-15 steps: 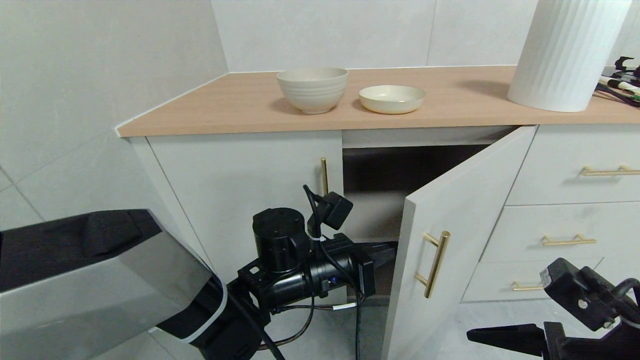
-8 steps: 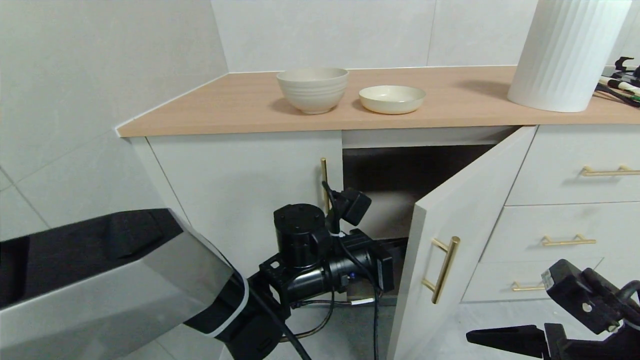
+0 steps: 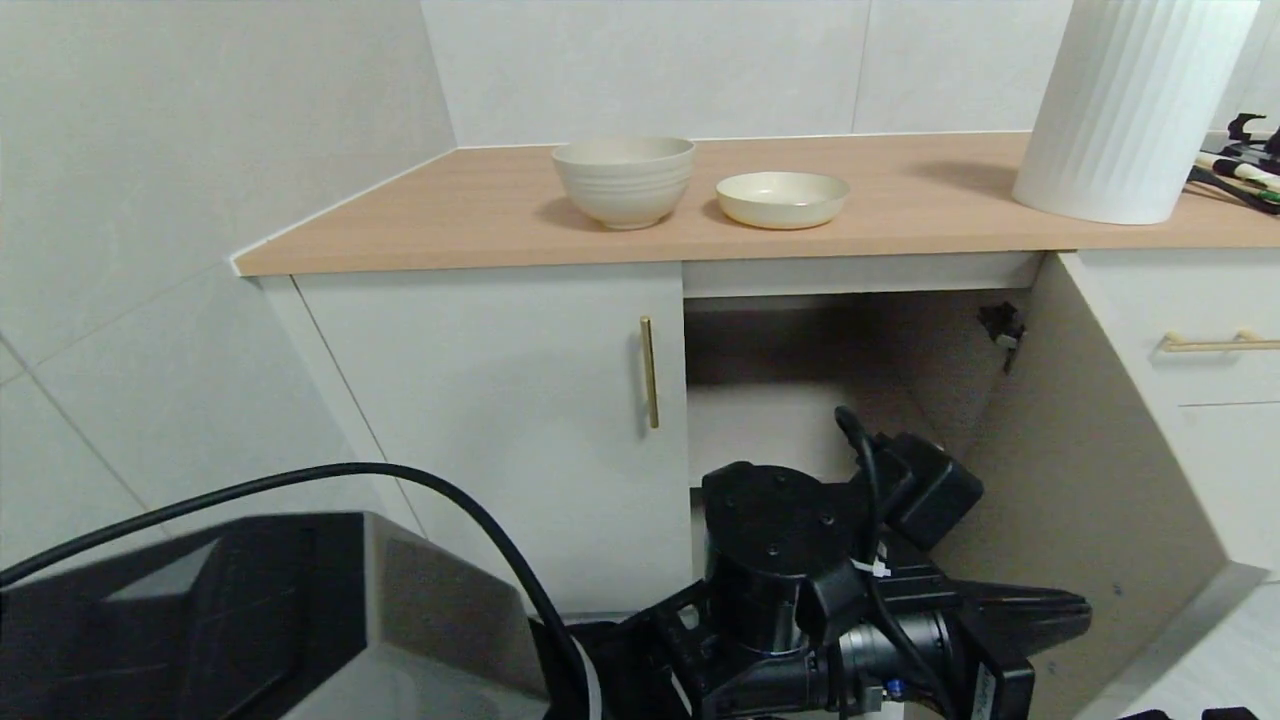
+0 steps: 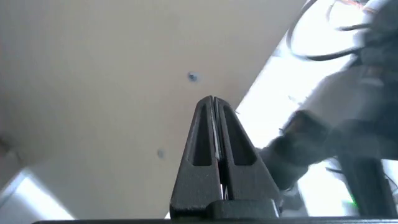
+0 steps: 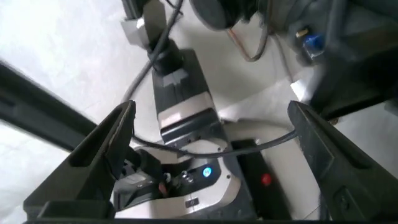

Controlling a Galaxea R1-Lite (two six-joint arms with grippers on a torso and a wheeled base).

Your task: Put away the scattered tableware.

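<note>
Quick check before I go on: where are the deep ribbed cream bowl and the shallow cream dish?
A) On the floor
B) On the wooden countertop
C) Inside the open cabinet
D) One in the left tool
B: the deep ribbed cream bowl and the shallow cream dish sit side by side, apart from each other, on the wooden countertop, above the open white cabinet.
</note>
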